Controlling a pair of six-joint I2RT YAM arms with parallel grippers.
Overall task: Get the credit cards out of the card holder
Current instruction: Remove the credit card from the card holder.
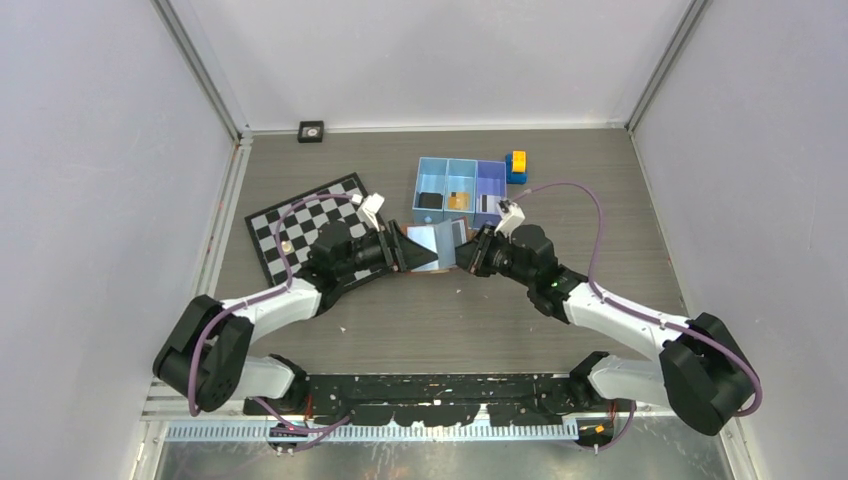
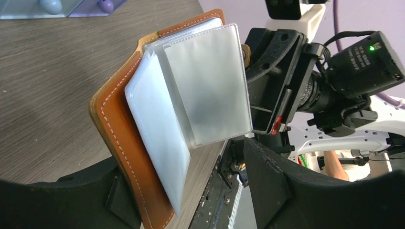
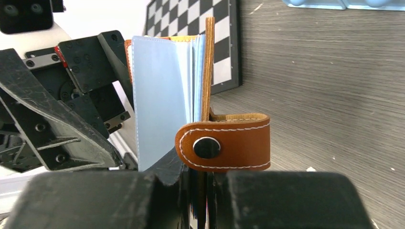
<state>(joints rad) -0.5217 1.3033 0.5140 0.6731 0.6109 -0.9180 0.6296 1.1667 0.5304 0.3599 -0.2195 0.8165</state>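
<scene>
Extraction step: right gripper (image 3: 200, 188) pinches the card holder (image 2: 114, 129) cover, upright just in front of the blue tray (image 1: 447, 159); left gripper (image 2: 196, 191) is spread around its sleeves (image 2: 210, 86); next it should close on the card holder as the right gripper lets go.

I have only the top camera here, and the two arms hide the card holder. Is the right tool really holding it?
Observer: Yes. In the right wrist view the right tool is shut on the brown cover of the card holder, just under its snap strap.
Operator: And the left tool?
Observer: The left tool is open. Its fingers stand wide apart, one on each side of the holder's lower end.
Operator: Is any card visible in the sleeves?
Observer: The clear sleeves that face the left wrist camera look frosted, and no card shows through them.
</scene>
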